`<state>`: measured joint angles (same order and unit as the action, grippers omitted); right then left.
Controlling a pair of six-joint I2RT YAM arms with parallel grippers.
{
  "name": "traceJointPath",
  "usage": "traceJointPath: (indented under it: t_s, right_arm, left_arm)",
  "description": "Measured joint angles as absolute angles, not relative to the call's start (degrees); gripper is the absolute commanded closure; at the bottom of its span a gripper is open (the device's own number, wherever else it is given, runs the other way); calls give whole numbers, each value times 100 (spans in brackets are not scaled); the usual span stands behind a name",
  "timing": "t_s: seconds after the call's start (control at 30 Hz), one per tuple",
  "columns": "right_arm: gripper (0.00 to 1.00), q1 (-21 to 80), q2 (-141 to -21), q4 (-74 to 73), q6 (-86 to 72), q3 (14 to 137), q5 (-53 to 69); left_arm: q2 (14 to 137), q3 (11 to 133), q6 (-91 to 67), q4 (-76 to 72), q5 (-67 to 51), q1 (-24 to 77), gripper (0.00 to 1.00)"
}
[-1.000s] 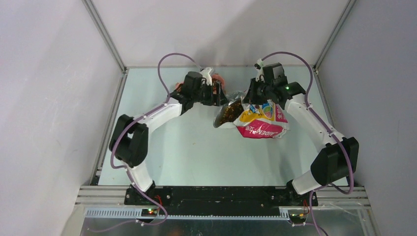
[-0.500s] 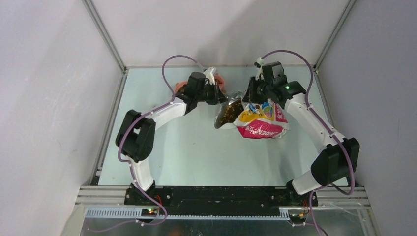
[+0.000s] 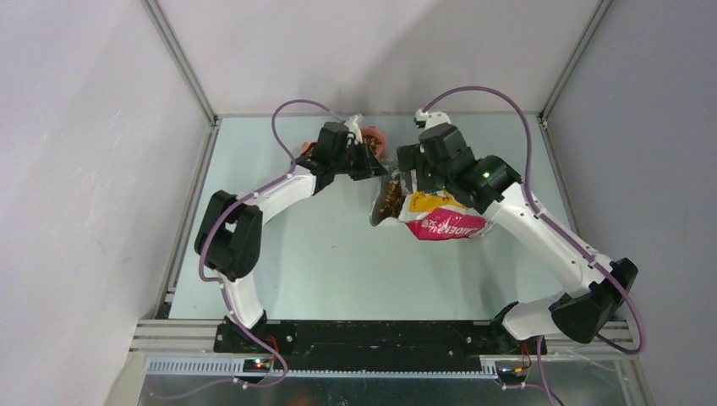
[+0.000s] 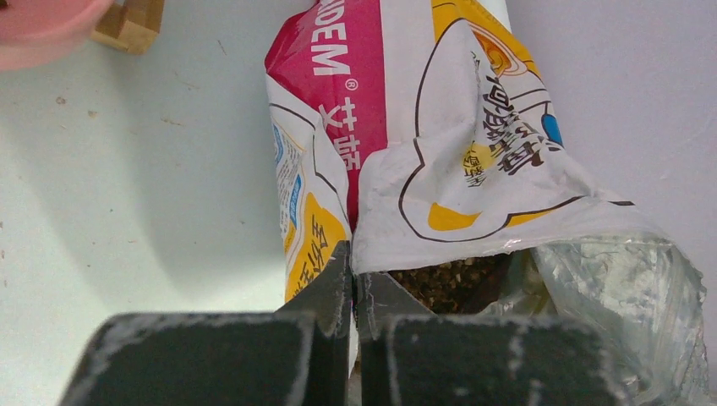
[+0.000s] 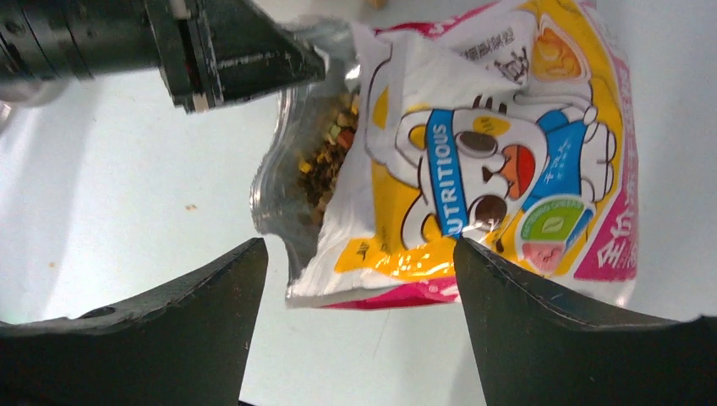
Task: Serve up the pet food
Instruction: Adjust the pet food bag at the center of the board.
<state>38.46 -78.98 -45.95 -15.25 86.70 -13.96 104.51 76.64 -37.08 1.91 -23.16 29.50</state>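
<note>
The printed bag (image 3: 444, 218) lies on its side mid-table, its mouth facing left. Brown pet food (image 3: 390, 197) shows inside the mouth, and also in the left wrist view (image 4: 444, 283) and the right wrist view (image 5: 325, 165). My left gripper (image 3: 381, 172) is shut on the bag's mouth edge; its jaws pinch the white film (image 4: 353, 262). The right wrist view shows that same left gripper (image 5: 254, 55) at the bag's upper lip. My right gripper (image 5: 359, 247) hovers above the bag (image 5: 507, 161), open wide with nothing between its fingers.
A pink bowl (image 3: 377, 140) stands at the back behind the left gripper, its rim in the left wrist view (image 4: 42, 25). A small brown block (image 4: 131, 21) lies beside it. Frame rails border the table on the left and right.
The left gripper has closed on the bag's mouth edge. The right gripper has let go of the bag, opened wide and shifted left over it.
</note>
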Motion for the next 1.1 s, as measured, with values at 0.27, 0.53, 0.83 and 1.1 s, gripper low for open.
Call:
traceJointPath:
  t_s: [0.27,0.53,0.83,1.1]
  right_arm:
    - [20,4864,-8624,-5610,-2147,9061,-2694]
    - [33,5240,-9470,-6340,-2554,9102,-3308]
    - [89,5212,-9292,-6628,-2740,8724,-3148]
    - [100,4394,-8656,-6619,-2427,8646,-2408]
  left_arm:
    - [10442,7782,-3817,445,-2418,2950,100]
    - [10442,7988,-3754,882,-2421,2947,100]
    - [10442,8315,-3756,1396,-2434,2856,100]
    - [10422,8486,-3758,1498,-2718,2694,100]
